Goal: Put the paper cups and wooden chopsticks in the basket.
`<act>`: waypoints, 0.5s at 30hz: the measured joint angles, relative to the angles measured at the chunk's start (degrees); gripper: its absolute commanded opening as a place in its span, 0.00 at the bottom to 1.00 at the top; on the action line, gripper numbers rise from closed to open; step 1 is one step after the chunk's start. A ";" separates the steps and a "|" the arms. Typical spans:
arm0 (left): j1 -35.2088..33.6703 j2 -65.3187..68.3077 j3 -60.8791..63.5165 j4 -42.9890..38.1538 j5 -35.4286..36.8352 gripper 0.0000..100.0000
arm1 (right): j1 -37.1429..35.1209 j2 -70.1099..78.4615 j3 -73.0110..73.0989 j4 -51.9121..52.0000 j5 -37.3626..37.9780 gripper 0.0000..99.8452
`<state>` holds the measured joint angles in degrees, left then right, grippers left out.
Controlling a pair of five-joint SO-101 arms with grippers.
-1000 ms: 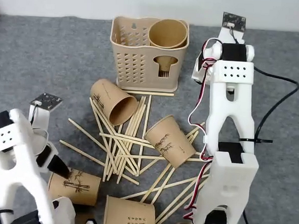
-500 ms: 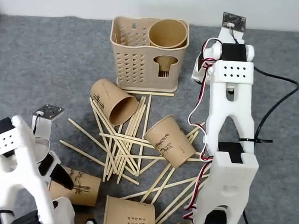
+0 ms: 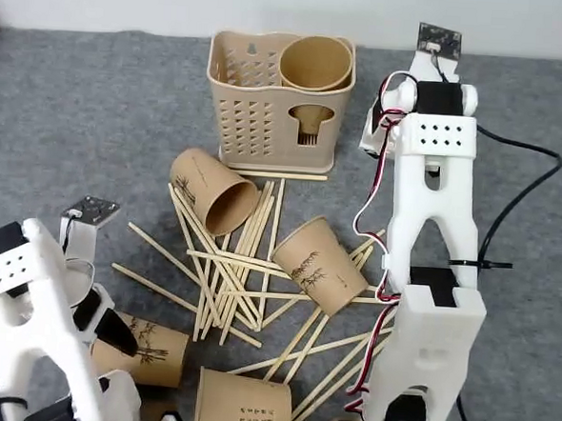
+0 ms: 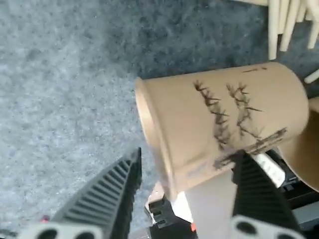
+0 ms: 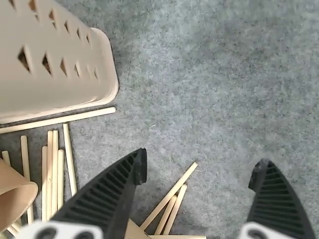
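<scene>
The tan basket stands at the back of the grey mat with one paper cup inside. Three more cups lie on their sides among scattered wooden chopsticks: one near the basket, one in the middle, one at the front edge. Another cup with a bamboo print lies front left. My left gripper is open and straddles that cup's rim end. My right gripper hangs open over bare mat beside the basket's corner.
Loose chopsticks lie near the right gripper, and one stick rests along the basket's base. The right arm's white body spans the right side of the mat. Open mat lies at the far left and far right.
The left arm has shifted slightly toward the bamboo-print cup at the front left. The right arm and all the cups and chopsticks have stayed put.
</scene>
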<state>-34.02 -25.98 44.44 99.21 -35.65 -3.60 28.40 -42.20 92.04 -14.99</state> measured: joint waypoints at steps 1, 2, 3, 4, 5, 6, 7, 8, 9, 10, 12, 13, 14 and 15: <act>0.00 0.00 0.00 0.35 0.62 0.11 | 0.09 0.00 0.00 0.00 0.00 0.33; 0.09 -0.09 0.00 0.35 1.05 0.08 | 0.09 0.00 0.00 0.00 0.00 0.33; 0.09 -0.09 0.00 0.18 1.32 0.04 | 0.09 0.00 0.00 0.00 0.00 0.33; 0.18 -0.09 0.00 0.09 1.49 0.01 | 0.09 0.00 0.00 0.00 0.00 0.33; 0.18 -0.09 0.00 0.09 1.49 0.01 | 0.09 0.00 0.00 -0.09 0.00 0.33; 0.18 -0.09 0.00 0.09 1.67 0.02 | 0.09 0.00 0.00 -0.35 0.00 0.33; 0.18 -0.09 0.00 0.09 1.76 0.02 | 0.09 0.00 0.00 -0.79 0.00 0.33; 0.18 -0.09 0.00 0.09 1.85 0.02 | 0.09 0.00 0.00 -1.23 0.00 0.33; 0.18 -0.09 0.00 0.09 1.85 0.02 | 0.09 0.00 0.00 -1.41 0.00 0.33; 0.18 -0.09 0.00 0.09 2.02 0.02 | 0.09 0.00 0.00 -1.41 0.00 0.33; 0.26 -0.09 -0.79 0.09 3.25 0.02 | 0.09 0.00 0.00 -1.41 0.00 0.33; 0.44 -0.09 -1.85 0.09 4.13 0.02 | 0.09 0.00 0.00 -1.41 0.00 0.33; 0.88 -0.09 -3.16 0.00 5.27 0.02 | 0.09 0.00 0.00 -1.41 0.00 0.33; 1.76 -0.09 -4.92 -0.09 6.59 0.02 | 0.09 0.00 0.00 -1.41 0.00 0.33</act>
<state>-32.26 -26.07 39.52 99.12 -29.05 -3.52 28.40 -42.20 90.64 -14.99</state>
